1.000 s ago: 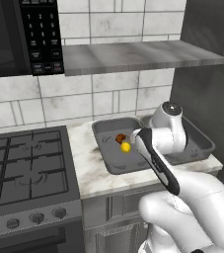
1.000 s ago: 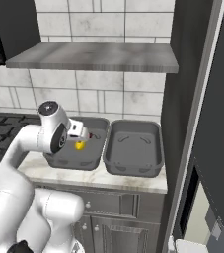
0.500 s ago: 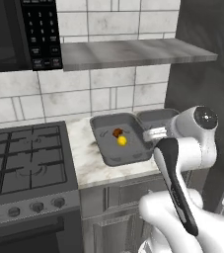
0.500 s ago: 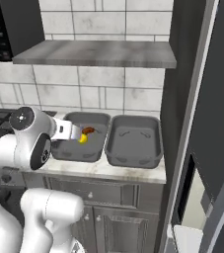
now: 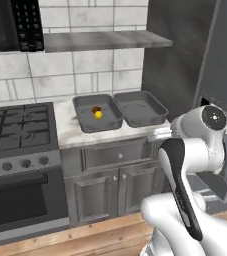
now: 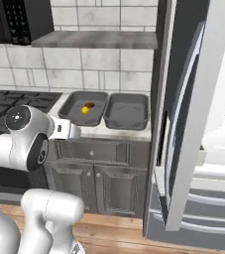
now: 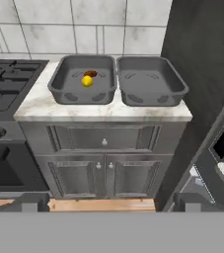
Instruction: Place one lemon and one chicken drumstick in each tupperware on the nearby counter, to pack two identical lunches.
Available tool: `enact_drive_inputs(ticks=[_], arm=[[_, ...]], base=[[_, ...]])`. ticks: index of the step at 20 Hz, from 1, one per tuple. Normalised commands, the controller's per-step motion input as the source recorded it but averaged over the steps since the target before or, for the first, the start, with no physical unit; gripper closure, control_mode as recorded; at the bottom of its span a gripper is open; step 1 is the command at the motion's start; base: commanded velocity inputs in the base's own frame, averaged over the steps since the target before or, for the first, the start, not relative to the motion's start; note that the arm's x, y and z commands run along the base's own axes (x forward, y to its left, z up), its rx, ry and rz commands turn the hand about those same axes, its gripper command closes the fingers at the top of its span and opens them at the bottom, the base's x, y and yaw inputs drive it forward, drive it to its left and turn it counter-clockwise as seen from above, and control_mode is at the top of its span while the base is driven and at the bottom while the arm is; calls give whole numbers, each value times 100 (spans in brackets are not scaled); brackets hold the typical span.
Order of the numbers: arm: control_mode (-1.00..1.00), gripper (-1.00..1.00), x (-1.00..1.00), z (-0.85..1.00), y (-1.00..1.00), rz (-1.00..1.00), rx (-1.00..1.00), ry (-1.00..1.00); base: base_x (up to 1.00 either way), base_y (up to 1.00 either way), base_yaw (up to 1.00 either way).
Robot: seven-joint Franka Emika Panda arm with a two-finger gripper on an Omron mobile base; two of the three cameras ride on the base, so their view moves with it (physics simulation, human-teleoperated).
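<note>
We have backed well away from the pale marbled stone counter (image 7: 103,112), so both dark grey rectangular tupperware trays (image 7: 84,79) now lie far ahead of our two-finger gripper (image 7: 108,205), whose jaws stand wide and empty. The tray ahead and to the left holds a small yellow lemon (image 7: 87,81) touching a reddish-brown chicken drumstick (image 7: 91,73); its neighbour to the right (image 7: 150,81) holds nothing. We judge one lunch packed, and that we are off to fetch the second pair, perhaps from the open fridge (image 6: 193,124).
</note>
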Motion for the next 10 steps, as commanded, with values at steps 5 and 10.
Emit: enact_drive_inputs(ticks=[5,10], arm=[[100,-100,0,0,0,0,0,0],[100,-100,0,0,0,0,0,0]], base=[[-96,-64,-1],[-23,-96,0]])
